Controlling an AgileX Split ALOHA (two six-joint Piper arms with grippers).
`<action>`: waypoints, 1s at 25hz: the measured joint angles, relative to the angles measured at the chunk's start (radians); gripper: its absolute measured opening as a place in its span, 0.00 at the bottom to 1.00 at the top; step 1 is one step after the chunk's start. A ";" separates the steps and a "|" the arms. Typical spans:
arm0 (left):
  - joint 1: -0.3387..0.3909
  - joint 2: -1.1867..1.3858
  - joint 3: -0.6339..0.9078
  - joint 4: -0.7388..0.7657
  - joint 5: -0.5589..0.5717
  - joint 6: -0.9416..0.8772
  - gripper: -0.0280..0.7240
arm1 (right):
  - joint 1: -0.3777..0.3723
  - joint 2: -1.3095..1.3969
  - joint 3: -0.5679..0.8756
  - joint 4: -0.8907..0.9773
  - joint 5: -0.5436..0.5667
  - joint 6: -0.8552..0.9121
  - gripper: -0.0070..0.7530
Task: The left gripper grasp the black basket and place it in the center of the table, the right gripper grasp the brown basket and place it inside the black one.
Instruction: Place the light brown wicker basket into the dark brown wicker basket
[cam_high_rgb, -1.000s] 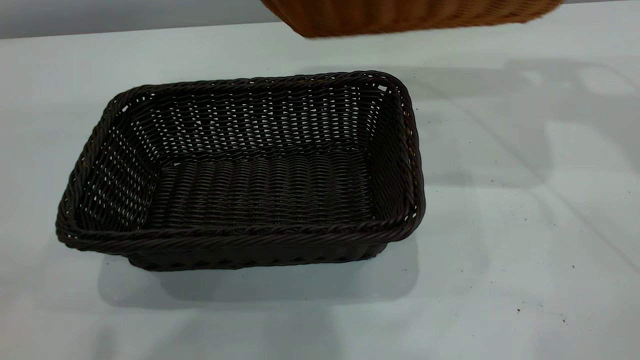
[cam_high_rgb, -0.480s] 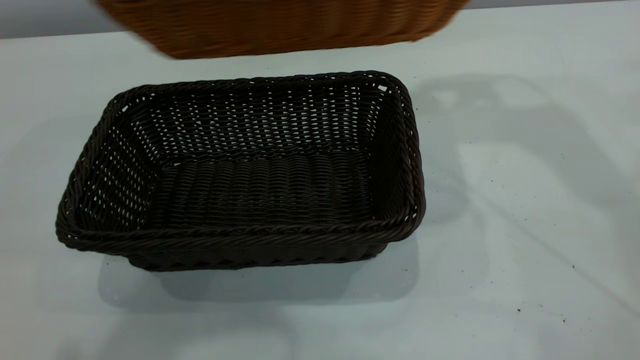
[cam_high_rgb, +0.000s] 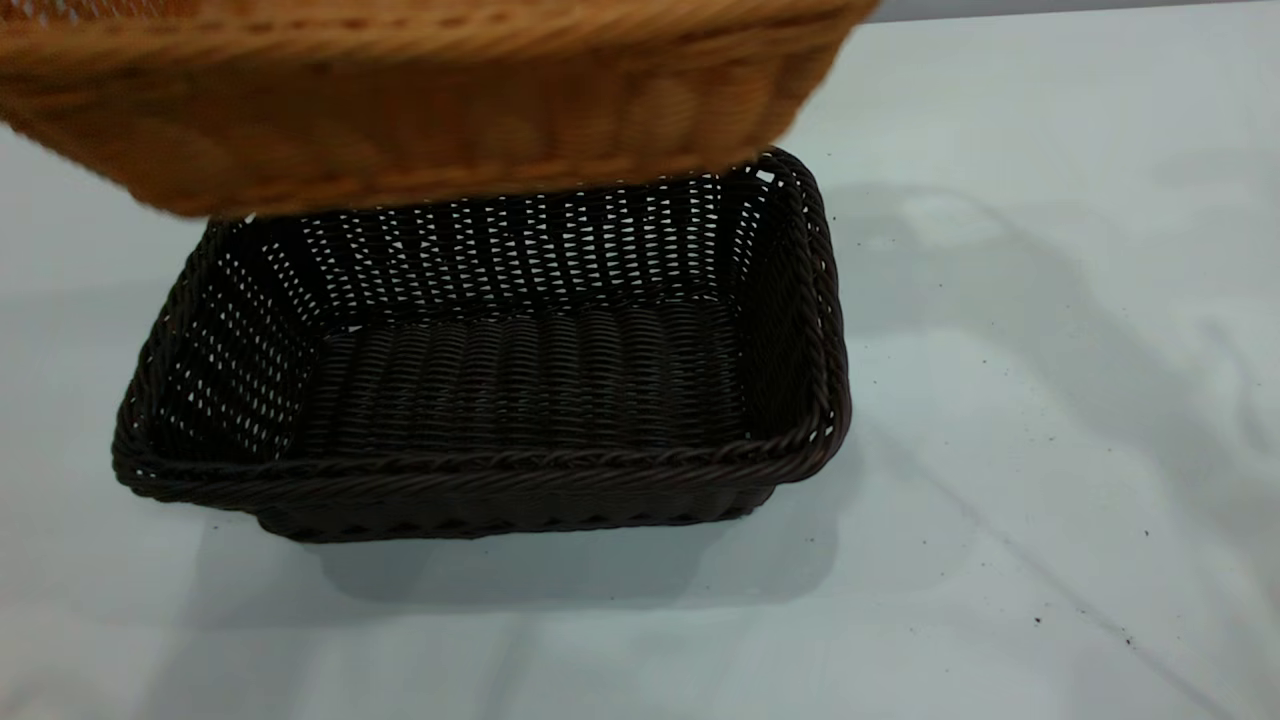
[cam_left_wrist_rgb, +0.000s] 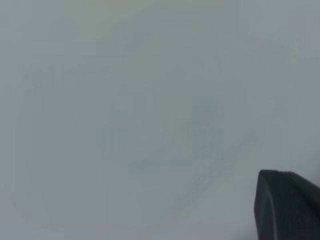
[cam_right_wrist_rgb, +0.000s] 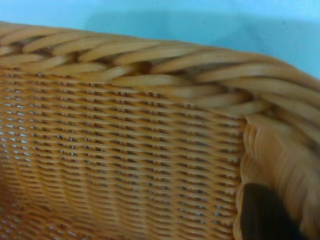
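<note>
Orange-tan wicker fills the top of the exterior view: the brown basket (cam_high_rgb: 420, 100) hangs in the air over the far rim of the black basket (cam_high_rgb: 500, 400), which sits empty on the white bench (cam_high_rgb: 1050, 450). The right hand (cam_right_wrist_rgb: 265, 215) shows only as a dark finger against the brown basket's inner wall, so I cannot tell its grip. Of the left hand (cam_left_wrist_rgb: 287, 205) only one dark finger shows, above bare bench, its state unclear.
</note>
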 joint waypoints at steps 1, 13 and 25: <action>0.000 0.000 0.000 0.000 0.000 0.000 0.04 | 0.000 0.000 0.017 0.013 -0.002 0.000 0.15; 0.000 0.000 0.000 0.001 0.006 0.000 0.04 | 0.033 0.001 0.160 0.030 -0.003 0.013 0.15; 0.000 0.000 0.000 -0.001 0.013 -0.002 0.04 | 0.033 0.075 0.160 0.047 -0.054 0.010 0.15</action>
